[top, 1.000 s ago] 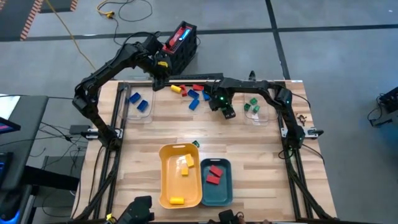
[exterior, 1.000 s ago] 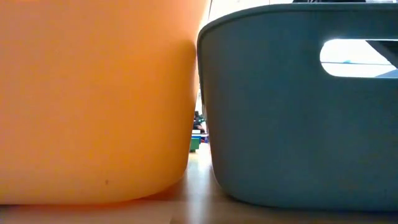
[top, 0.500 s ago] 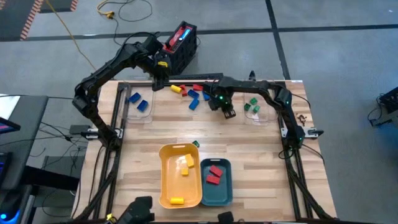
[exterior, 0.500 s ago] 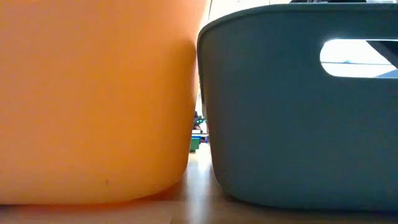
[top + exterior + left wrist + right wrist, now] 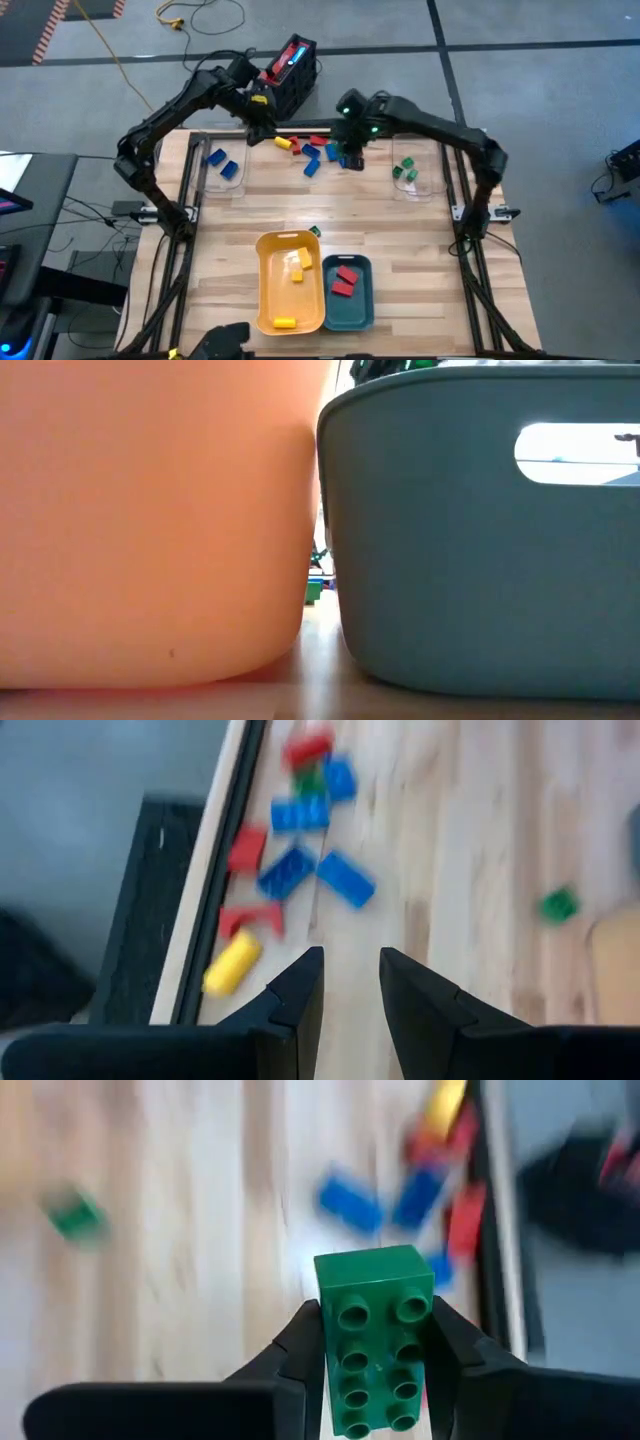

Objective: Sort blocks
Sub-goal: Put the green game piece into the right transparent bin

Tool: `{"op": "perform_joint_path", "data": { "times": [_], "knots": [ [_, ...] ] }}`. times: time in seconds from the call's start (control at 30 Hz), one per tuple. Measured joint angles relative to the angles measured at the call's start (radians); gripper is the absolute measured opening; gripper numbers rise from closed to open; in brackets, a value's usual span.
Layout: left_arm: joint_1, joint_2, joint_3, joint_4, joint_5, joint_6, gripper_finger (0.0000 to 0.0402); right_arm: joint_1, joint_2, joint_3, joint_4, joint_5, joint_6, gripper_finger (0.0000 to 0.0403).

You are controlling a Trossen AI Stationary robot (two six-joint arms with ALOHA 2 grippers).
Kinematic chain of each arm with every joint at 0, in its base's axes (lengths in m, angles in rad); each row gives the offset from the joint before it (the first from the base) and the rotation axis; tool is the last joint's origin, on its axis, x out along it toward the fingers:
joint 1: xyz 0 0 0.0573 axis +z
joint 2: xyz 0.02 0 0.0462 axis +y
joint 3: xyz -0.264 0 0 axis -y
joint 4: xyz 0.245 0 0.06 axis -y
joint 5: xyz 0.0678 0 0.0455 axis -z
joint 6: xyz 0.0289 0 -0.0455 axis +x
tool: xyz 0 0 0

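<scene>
Loose red, yellow and blue blocks [image 5: 310, 152] lie in a pile by the table's far edge, also seen in the left wrist view as the pile [image 5: 300, 870]. My right gripper [image 5: 351, 155] hangs high over the pile's right end, shut on a green block [image 5: 375, 1340]. My left gripper [image 5: 258, 128] hovers above the pile's left end; its fingers [image 5: 350, 965] stand a little apart with nothing between them. One green block [image 5: 314, 232] lies flat on the table beside the yellow tray [image 5: 268, 300]. My right gripper pinches the green block between its two fingers, one on each long side [image 5: 325, 1340]. The studded face is turned toward the wrist camera, and the block's far end sticks out past the fingertips. The fingers slant down from above. The block is lifted clear of the table.
The yellow tray holds yellow blocks and the teal tray [image 5: 362, 310] holds red ones, both near the front edge. A clear container with blue blocks [image 5: 222, 165] stands at the far left, one with green blocks [image 5: 405, 170] at the far right. The trays' walls [image 5: 480, 560] fill the low view.
My right gripper has risen steeply from just above the table and shifted toward the far edge and a little left, turning as it went; it now hangs over the pile's right end.
</scene>
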Motion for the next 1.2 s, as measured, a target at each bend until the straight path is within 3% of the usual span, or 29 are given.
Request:
{"op": "perform_joint_path", "data": {
  "times": [0.13, 0.4, 0.6, 0.9, 1.03, 1.2],
  "knots": [
    [-0.048, 0.000, 0.000, 0.138, 0.106, -0.069, 0.0095, 0.033, -0.091, 0.000, 0.191, -0.023, 0.102, 0.0108],
    [-0.169, 0.001, 0.000, 0.528, 0.109, -0.279, 0.0099, 0.053, -0.224, 0.001, 0.517, -0.020, 0.256, 0.0108],
    [-0.215, -0.028, 0.000, 0.817, 0.109, -0.420, 0.0144, 0.030, -0.268, 0.000, 0.668, -0.016, 0.331, 0.0109],
    [-0.259, -0.027, 0.000, 0.863, 0.094, -0.455, 0.0262, 0.058, -0.253, 0.000, 0.749, -0.014, 0.332, 0.0109],
    [-0.275, -0.025, 0.000, 0.861, 0.052, -0.426, 0.0278, 0.072, -0.231, -0.001, 0.728, -0.015, 0.329, 0.0110],
    [-0.271, -0.027, 0.000, 0.872, 0.073, -0.412, 0.0279, 0.079, -0.231, -0.001, 0.720, -0.018, 0.330, 0.0110]
  ]
}}
